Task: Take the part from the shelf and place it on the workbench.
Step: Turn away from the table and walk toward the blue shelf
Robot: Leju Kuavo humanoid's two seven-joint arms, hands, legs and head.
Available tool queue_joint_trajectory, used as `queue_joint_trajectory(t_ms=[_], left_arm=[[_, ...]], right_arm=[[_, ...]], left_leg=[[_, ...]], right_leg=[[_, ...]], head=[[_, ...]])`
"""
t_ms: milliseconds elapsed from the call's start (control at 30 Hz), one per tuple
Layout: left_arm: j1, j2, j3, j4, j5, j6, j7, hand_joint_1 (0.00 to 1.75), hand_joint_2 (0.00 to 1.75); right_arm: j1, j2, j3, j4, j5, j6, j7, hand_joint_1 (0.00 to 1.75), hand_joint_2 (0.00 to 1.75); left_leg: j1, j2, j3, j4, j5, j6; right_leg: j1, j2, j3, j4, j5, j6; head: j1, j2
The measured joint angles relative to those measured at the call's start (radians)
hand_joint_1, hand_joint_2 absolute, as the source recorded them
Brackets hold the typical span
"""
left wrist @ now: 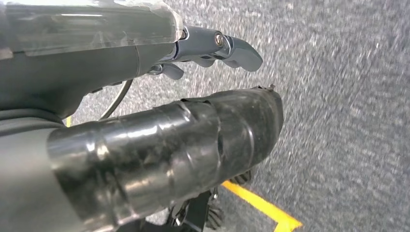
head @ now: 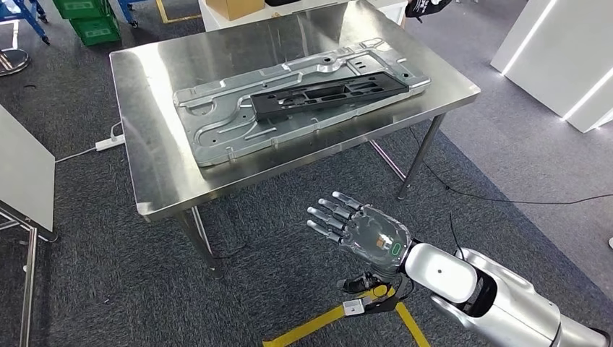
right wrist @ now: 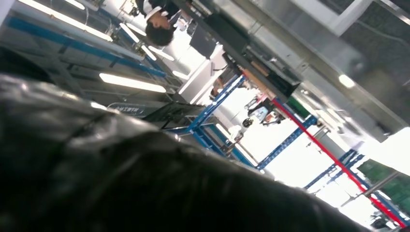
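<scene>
A long black part [head: 329, 92] lies on a large silver stamped panel [head: 217, 123] on the steel workbench [head: 152, 87]. My right hand [head: 361, 230] hovers below and in front of the bench's near edge, over the carpet. Its fingers are spread and point toward the bench, and it holds nothing. Up close in the right wrist view, its dark cover [right wrist: 121, 179] is a blur. In the left wrist view my left hand [left wrist: 159, 145] hangs over grey carpet, thumb and fingers [left wrist: 227, 48] apart, with nothing between them.
Yellow tape marks the floor under my right hand. A white power strip [head: 110, 142] lies left of the bench. Green crates [head: 90, 22] and a cardboard box [head: 235, 7] sit beyond it. Blue racking [right wrist: 217, 101] and a person [right wrist: 157, 19] are farther off.
</scene>
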Motion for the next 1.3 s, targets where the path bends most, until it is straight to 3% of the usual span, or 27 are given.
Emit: queue_joint_trajectory(t_ms=[33, 67, 133, 200, 333, 700, 767, 833, 900, 967, 1000, 1033, 1067, 1133, 1167, 1233, 1300], left_arm=[[0.001, 0.0, 0.0, 0.0, 0.0, 0.0, 0.0, 0.0, 0.0], [0.001, 0.0, 0.0, 0.0, 0.0, -0.001, 0.0, 0.0, 0.0], [0.002, -0.002, 0.0, 0.0, 0.0, -0.004, -0.001, 0.0, 0.0], [0.002, -0.003, -0.001, 0.0, 0.0, -0.007, -0.003, 0.0, 0.0], [0.002, -0.002, -0.002, -0.003, -0.001, -0.01, -0.006, 0.0, 0.0], [0.003, -0.003, -0.002, -0.006, -0.002, -0.013, -0.015, 0.0, 0.0], [0.002, -0.001, -0.002, -0.008, -0.002, -0.013, -0.016, 0.0, 0.0], [0.002, -0.001, -0.002, -0.011, -0.002, -0.013, -0.018, 0.0, 0.0], [0.001, -0.001, -0.002, -0.012, -0.002, -0.016, -0.02, 0.0, 0.0], [0.001, -0.001, -0.002, -0.012, -0.002, -0.018, -0.02, 0.0, 0.0], [0.002, -0.002, -0.002, -0.012, -0.002, -0.019, -0.02, 0.0, 0.0], [0.002, -0.002, -0.002, -0.012, -0.002, -0.02, -0.02, 0.0, 0.0], [0.002, -0.002, -0.002, -0.012, -0.002, -0.021, -0.02, 0.0, 0.0], [0.002, -0.001, -0.002, -0.012, -0.002, -0.021, -0.02, 0.0, 0.0], [0.002, 0.0, -0.002, -0.013, -0.002, -0.021, -0.02, 0.0, 0.0], [0.002, 0.0, -0.002, -0.015, -0.002, -0.021, -0.021, 0.0, 0.0], [0.007, -0.002, -0.002, -0.016, -0.002, -0.021, -0.021, 0.0, 0.0]], right_arm=[[0.003, 0.0, 0.0, 0.0, 0.0, 0.0, 0.0, 0.0, 0.0], [0.004, -0.001, -0.002, -0.001, 0.0, 0.0, 0.0, 0.0, 0.0], [0.004, -0.004, -0.008, -0.005, -0.001, -0.001, 0.0, 0.0, 0.0], [0.003, -0.008, -0.015, -0.012, -0.002, -0.001, 0.0, 0.0, 0.0], [0.006, -0.011, -0.023, -0.017, -0.003, -0.002, -0.006, 0.0, 0.0], [0.013, -0.014, -0.03, -0.025, 0.001, 0.001, -0.009, 0.0, 0.0], [0.013, -0.015, -0.032, -0.028, 0.01, 0.007, -0.008, 0.0, 0.0], [0.013, -0.018, -0.036, -0.036, 0.02, 0.011, -0.006, 0.0, 0.0], [0.013, -0.025, -0.04, -0.042, 0.026, 0.012, -0.006, 0.0, 0.0], [0.015, -0.032, -0.041, -0.042, 0.028, 0.013, -0.006, 0.0, 0.0], [0.017, -0.034, -0.041, -0.042, 0.029, 0.013, -0.006, 0.0, 0.0], [0.019, -0.036, -0.041, -0.042, 0.029, 0.013, -0.006, 0.0, 0.0], [0.02, -0.038, -0.041, -0.042, 0.029, 0.013, -0.005, 0.0, 0.0], [0.021, -0.041, -0.041, -0.042, 0.03, 0.013, -0.004, 0.0, 0.0], [0.023, -0.043, -0.041, -0.043, 0.031, 0.013, -0.002, 0.0, 0.0], [0.028, -0.047, -0.043, -0.046, 0.032, 0.012, 0.0, 0.0, 0.0], [0.031, -0.05, -0.044, -0.051, 0.032, 0.012, 0.002, 0.0, 0.0]], left_leg=[[-0.003, 0.0, -0.008, 0.001, 0.006, 0.0], [-0.006, 0.0, -0.015, 0.003, 0.01, 0.0], [-0.01, -0.001, -0.022, 0.005, 0.017, -0.003], [-0.014, 0.0, -0.026, 0.009, 0.02, -0.008], [-0.015, 0.001, -0.033, 0.012, 0.024, -0.006], [-0.012, 0.001, -0.038, 0.008, 0.034, -0.021], [-0.014, 0.0, -0.042, 0.007, 0.036, -0.016], [-0.008, -0.002, -0.028, -0.023, 0.051, -0.004], [0.001, -0.005, -0.011, -0.059, 0.073, 0.004], [0.005, -0.012, -0.015, -0.063, 0.079, 0.004], [0.008, -0.018, -0.02, -0.058, 0.079, 0.001], [0.012, -0.025, -0.026, -0.051, 0.078, -0.004], [0.018, -0.033, -0.032, -0.041, 0.075, -0.011], [0.033, -0.05, -0.049, -0.01, 0.064, -0.032], [0.037, -0.059, -0.061, 0.011, 0.057, -0.045], [0.037, -0.076, -0.081, 0.034, 0.052, -0.065], [0.04, -0.088, -0.092, 0.037, 0.058, -0.075]], right_leg=[[0.001, 0.0, 0.016, 0.001, 0.0, -0.002], [0.003, 0.0, 0.053, -0.039, 0.015, -0.007], [0.011, 0.001, 0.156, -0.183, 0.052, -0.025], [0.019, -0.001, 0.212, -0.276, 0.069, -0.039], [0.023, -0.002, 0.209, -0.287, 0.077, -0.037], [0.025, -0.002, 0.197, -0.278, 0.08, -0.048], [0.022, -0.004, 0.198, -0.285, 0.085, -0.045], [0.021, -0.004, 0.203, -0.29, 0.085, -0.038], [0.022, 0.002, 0.186, -0.241, 0.044, -0.03], [0.013, 0.007, 0.135, -0.126, -0.022, -0.018], [0.006, 0.007, 0.113, -0.075, -0.042, -0.01], [-0.002, 0.008, 0.104, -0.051, -0.043, -0.002], [-0.011, 0.008, 0.114, -0.066, -0.026, 0.008], [-0.027, 0.023, 0.172, -0.171, 0.025, 0.03], [-0.031, 0.039, 0.195, -0.218, 0.04, 0.034], [-0.027, 0.058, 0.202, -0.238, 0.037, 0.018], [-0.023, 0.044, 0.193, -0.227, 0.039, -0.011]], head=[[0.0, 0.0], [0.0, 0.0], [0.0, 0.0], [-0.001, 0.0], [-0.001, 0.0], [-0.001, 0.0], [-0.002, 0.0], [-0.001, 0.0], [-0.001, 0.0], [-0.001, 0.0], [-0.001, 0.0], [-0.001, 0.0], [-0.001, 0.0], [0.0, 0.0], [0.001, 0.0], [0.002, 0.0], [0.003, 0.0]])
